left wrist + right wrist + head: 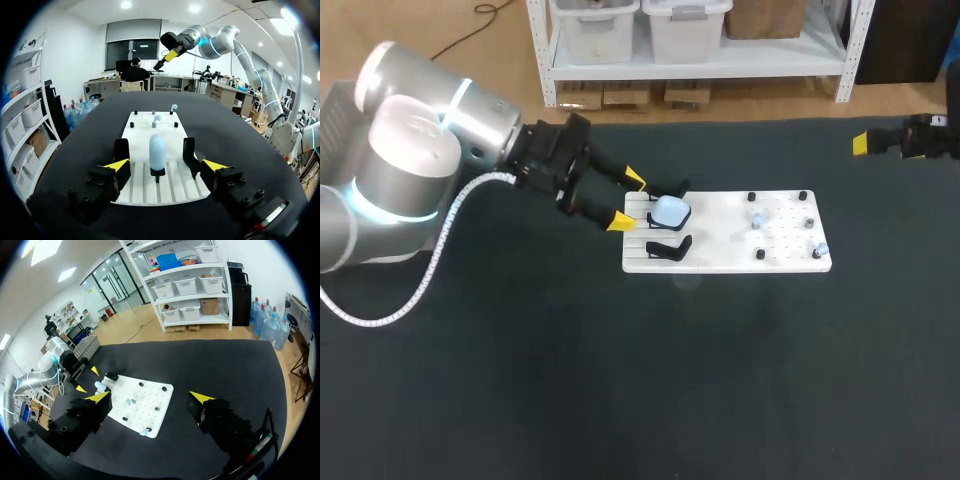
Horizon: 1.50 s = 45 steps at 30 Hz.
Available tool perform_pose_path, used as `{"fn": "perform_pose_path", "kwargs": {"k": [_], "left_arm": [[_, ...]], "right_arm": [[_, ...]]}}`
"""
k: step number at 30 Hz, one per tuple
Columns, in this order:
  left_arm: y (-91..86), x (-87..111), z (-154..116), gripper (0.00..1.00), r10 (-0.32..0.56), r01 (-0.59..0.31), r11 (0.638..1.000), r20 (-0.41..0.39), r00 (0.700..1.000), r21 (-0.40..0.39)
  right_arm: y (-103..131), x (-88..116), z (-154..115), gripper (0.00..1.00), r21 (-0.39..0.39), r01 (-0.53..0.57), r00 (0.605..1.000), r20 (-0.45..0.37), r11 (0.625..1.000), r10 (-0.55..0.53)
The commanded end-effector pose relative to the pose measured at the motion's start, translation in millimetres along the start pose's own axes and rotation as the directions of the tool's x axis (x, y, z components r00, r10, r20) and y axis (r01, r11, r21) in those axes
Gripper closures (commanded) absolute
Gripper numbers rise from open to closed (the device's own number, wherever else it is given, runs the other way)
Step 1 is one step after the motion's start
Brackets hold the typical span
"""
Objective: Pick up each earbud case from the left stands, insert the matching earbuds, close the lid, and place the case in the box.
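Since the case (157, 152) sits on its stand (158, 174), left gripper (166, 165) hangs just short, spread wide to straddle it; right gripper (150, 397), also spread, parked well clear.

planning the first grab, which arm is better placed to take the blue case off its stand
Left. Its jaws stand open with the case just ahead between them; the right arm is away at the table's far edge.

table (520, 380) black | board (720, 235) white, ribbed at left end | earbud case (670, 211) pale blue | near stand (668, 249) black | pegs (751, 197) black | left gripper (628, 200) black, yellow tips | left arm (420, 150) silver-grey, blue ring
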<state>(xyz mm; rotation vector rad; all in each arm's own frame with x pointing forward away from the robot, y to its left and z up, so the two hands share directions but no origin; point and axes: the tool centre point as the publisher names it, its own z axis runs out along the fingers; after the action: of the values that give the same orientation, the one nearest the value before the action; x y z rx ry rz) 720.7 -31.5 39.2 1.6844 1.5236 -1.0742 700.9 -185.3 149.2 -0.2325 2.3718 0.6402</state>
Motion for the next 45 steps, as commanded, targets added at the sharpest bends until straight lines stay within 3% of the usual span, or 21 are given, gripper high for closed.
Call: {"fn": "perform_pose_path", "kwargs": {"k": [1, 10, 29, 45], "left_arm": [[1.1, 0.3, 7.8, 0.11, -0.002, 0.002, 1.000, 0.000, 1.000, 0.004], [3.6, 0.4, 20.1, 0.21, -0.021, 0.021, 1.000, 0.006, 1.000, 0.003], [15.0, 1.8, 37.5, 0.27, -0.038, 0.038, 0.999, 0.023, 0.999, -0.023], [15.5, 1.2, 46.6, 0.39, -0.042, 0.043, 0.998, 0.031, 0.999, -0.039]], "right_arm": [[0.0, 0.1, -0.1, 0.00, 0.000, 0.000, 1.000, 0.000, 1.000, 0.000], [0.0, 0.1, -0.1, 0.00, 0.000, 0.000, 1.000, 0.000, 1.000, 0.000], [0.0, 0.1, -0.1, 0.00, 0.000, 0.000, 1.000, 0.000, 1.000, 0.000], [0.0, 0.1, -0.1, 0.00, 0.000, 0.000, 1.000, 0.000, 1.000, 0.000]]}}
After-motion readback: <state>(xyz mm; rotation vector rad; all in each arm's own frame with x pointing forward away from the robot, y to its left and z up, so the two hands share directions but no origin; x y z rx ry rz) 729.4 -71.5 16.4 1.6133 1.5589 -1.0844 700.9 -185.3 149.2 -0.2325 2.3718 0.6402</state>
